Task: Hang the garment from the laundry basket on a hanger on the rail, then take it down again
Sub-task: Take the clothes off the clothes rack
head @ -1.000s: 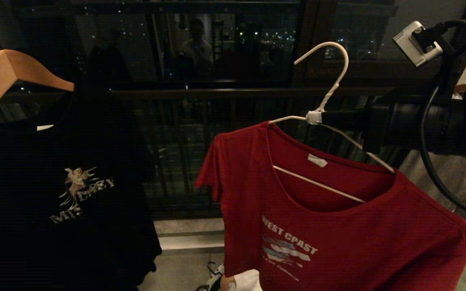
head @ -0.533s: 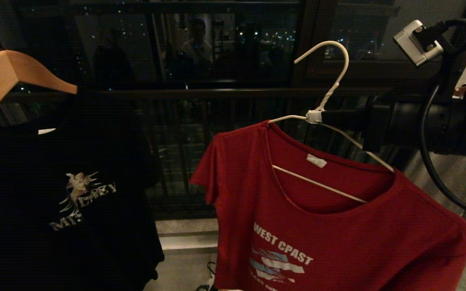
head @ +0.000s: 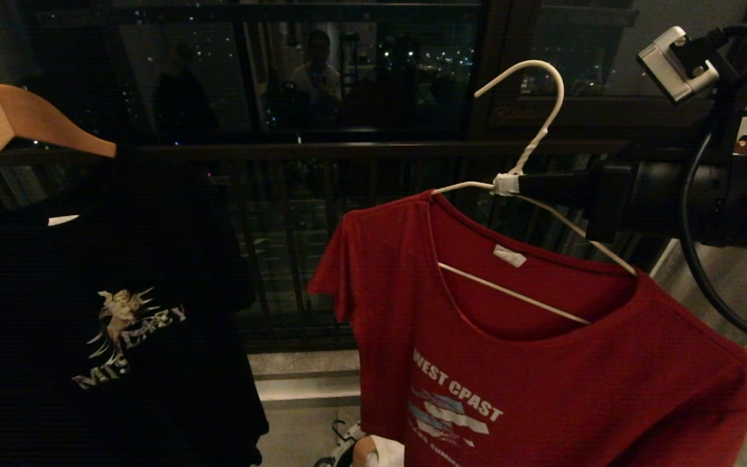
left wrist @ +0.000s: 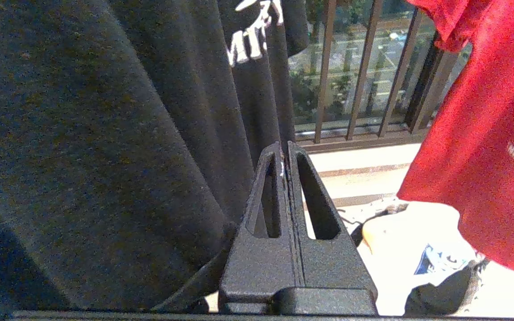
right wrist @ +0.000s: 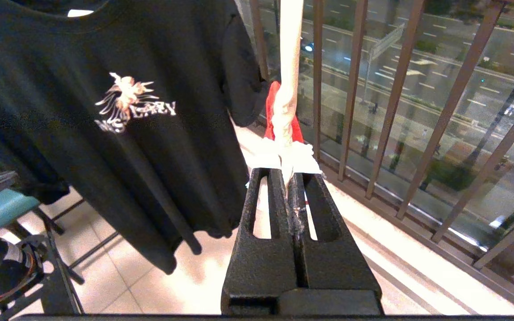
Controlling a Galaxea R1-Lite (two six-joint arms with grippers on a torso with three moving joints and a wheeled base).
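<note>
Right gripper [head: 508, 185] reaches in from 3 o'clock, fingers clamped on taped neck of white wire hanger [head: 529, 139], hook free in air before dark railing [head: 321, 150]. Red T-shirt [head: 542, 363] drapes from hanger toward 5 o'clock. Black printed T-shirt [head: 101, 324] on wooden hanger [head: 17, 117] at 9 o'clock. Left gripper [left wrist: 286, 154] pressed closed, empty, beside black shirt; basket [left wrist: 422, 249] low, partly hidden behind red hem
</note>
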